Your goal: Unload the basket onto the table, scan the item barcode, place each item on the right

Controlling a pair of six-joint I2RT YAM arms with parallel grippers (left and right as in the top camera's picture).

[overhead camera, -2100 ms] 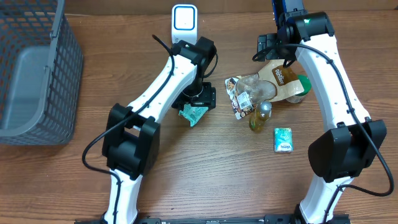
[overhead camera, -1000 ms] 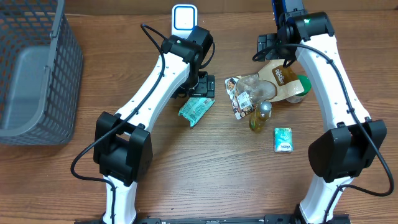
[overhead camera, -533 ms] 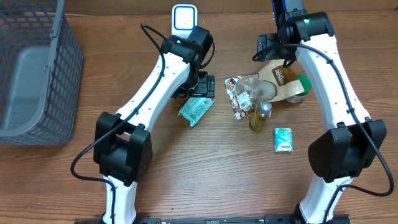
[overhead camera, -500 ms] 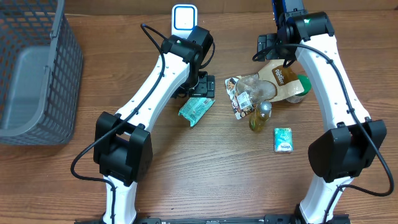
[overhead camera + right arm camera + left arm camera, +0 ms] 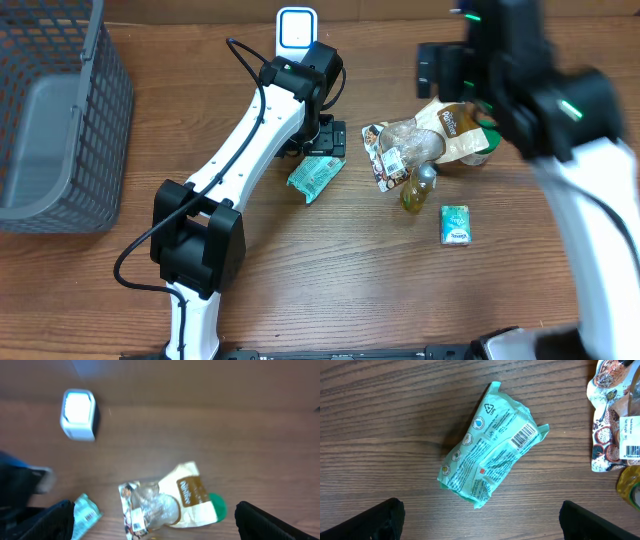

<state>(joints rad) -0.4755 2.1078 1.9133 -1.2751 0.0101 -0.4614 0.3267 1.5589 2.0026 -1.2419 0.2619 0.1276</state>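
A green packet (image 5: 316, 175) lies flat on the wooden table, its barcode (image 5: 525, 437) facing up. My left gripper (image 5: 321, 140) hangs just behind and above the packet, open, touching nothing; its fingers (image 5: 375, 522) stand wide apart at the bottom corners of the left wrist view. The white scanner (image 5: 296, 30) stands at the table's back edge and shows as scanner (image 5: 78, 414) in the blurred right wrist view. My right gripper (image 5: 155, 522) is open and empty, high above the pile of items, with the brown pouch (image 5: 192, 497) below it.
A grey mesh basket (image 5: 50, 120) stands at the far left. Right of the packet lie a printed snack pouch (image 5: 385, 155), a brown pouch (image 5: 455, 130), a small oil bottle (image 5: 420, 188) and a small green box (image 5: 455, 224).
My right arm has swung up and looks blurred and larger in the overhead view. The left arm has risen slightly and the green packet has stayed where it was.
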